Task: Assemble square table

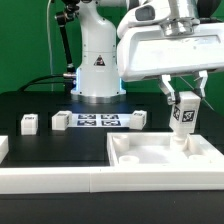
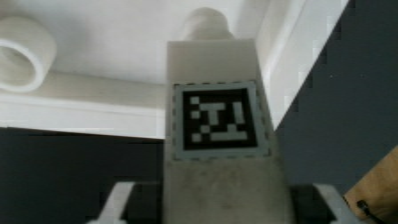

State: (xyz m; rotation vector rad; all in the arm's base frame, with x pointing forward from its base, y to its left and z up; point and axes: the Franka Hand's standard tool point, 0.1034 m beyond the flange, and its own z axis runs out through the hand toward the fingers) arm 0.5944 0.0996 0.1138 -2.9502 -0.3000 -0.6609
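Black tabletop before a dark green curtain. The end effector pinches an upright tagged leg, its lower tip at a corner of the white square panel, on the exterior view's right.

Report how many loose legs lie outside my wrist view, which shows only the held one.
Observer: Three: one leg, a second leg, a third leg.
Operator: Place them for me.
Observer: Two lie on the exterior view's left of the marker board, the third on its right.
Operator: Locate this held leg over the tabletop.
Observer: The gripper has it upright above the far rim, toward the exterior view's right.
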